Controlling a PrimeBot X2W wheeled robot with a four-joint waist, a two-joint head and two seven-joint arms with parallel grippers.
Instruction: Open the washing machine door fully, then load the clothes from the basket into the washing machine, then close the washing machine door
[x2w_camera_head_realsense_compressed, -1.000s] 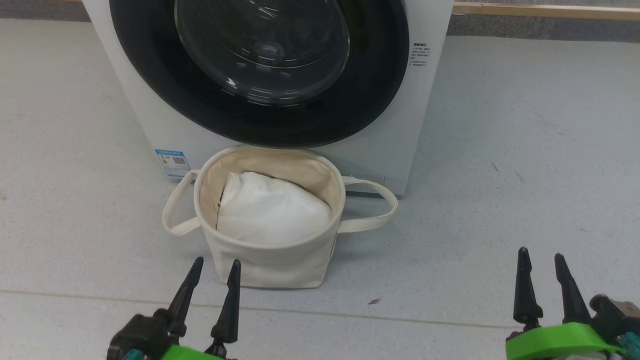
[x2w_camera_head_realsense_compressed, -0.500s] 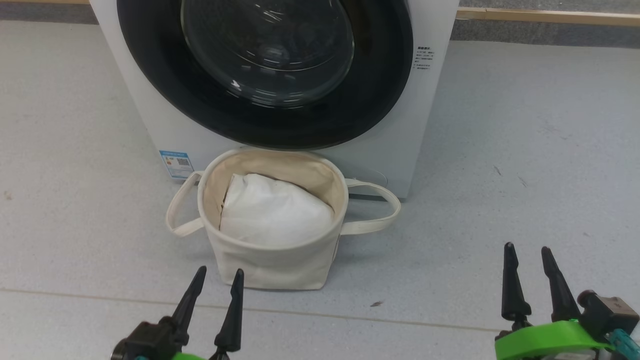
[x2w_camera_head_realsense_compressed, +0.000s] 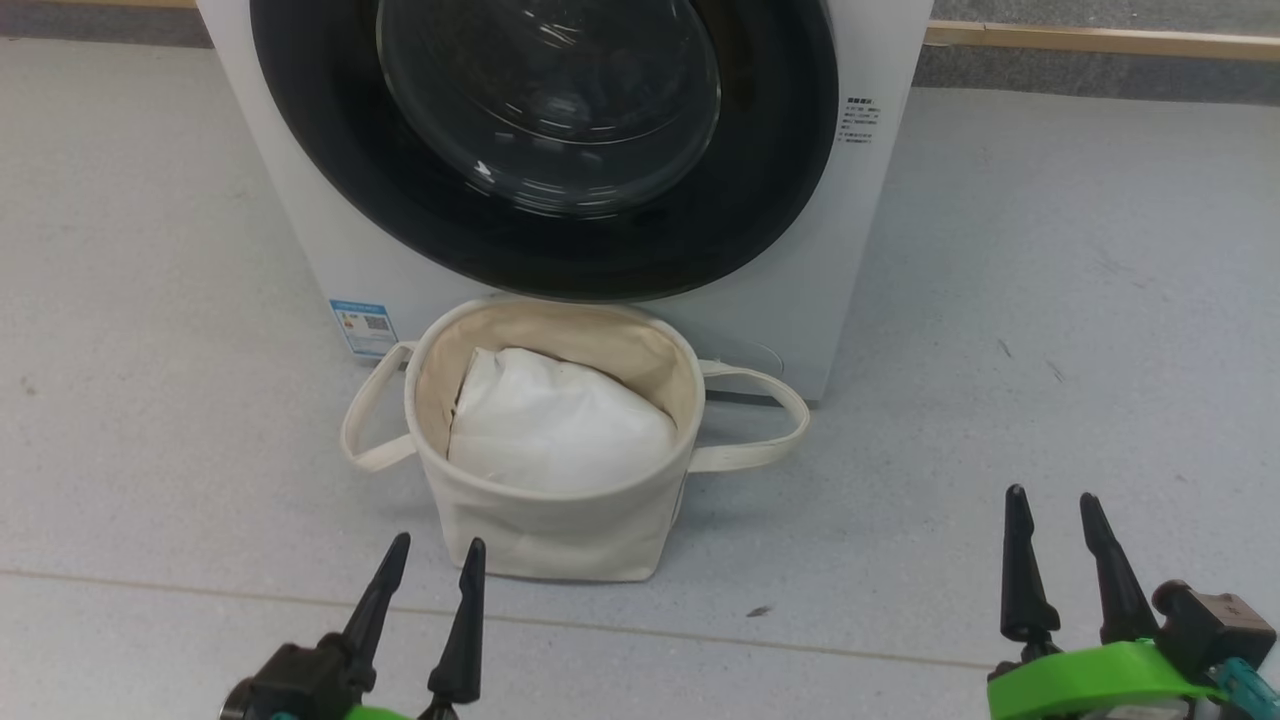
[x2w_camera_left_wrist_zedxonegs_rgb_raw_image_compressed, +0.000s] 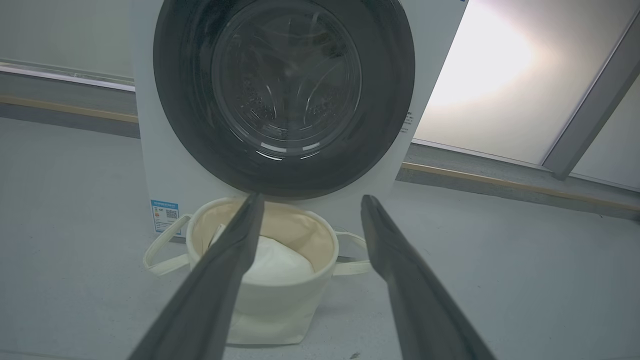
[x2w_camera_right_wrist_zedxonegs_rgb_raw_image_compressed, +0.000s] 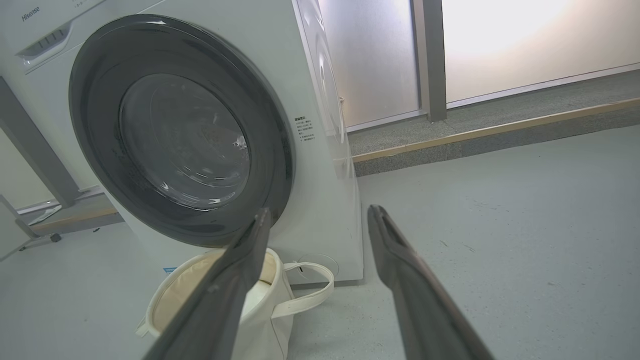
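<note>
**Obs.** The washing machine door (x2w_camera_head_realsense_compressed: 545, 110) lies shut, flush on the washing machine (x2w_camera_head_realsense_compressed: 335, 260), ahead of and above both pairs of fingers. The basket (x2w_camera_head_realsense_compressed: 550, 530) stands on the floor (x2w_camera_head_realsense_compressed: 1000, 300) directly under the door. It is just ahead of the left fingers (x2w_camera_head_realsense_compressed: 466, 610) and well off to the left of the right fingers (x2w_camera_head_realsense_compressed: 1020, 570). Both pairs are spread, and nothing is held between them.

**Contents.** A plain white cloth (x2w_camera_head_realsense_compressed: 560, 425) is seen in the basket. Whether the clothes lie beneath that cloth or behind the dark, reflective glass cannot be told.

**Judgement.** Two stages are fitted equally: the clothes buried in the basket with the door shut, or the clothes in the drum with the door shut on them. Neither is settled, so no move is prescribed.

**Handling notes, valid for either.**
- The loop handles (x2w_camera_head_realsense_compressed: 760, 420) sprawl to both sides of the basket, one of them towards the right fingers. They are best kept clear of the tips.
- The canvas looks soft and would be expected to slide or fold if nudged by the left fingers.
- The glossy door rim is judged slippery, so a pinch on it would be unreliable.
</note>
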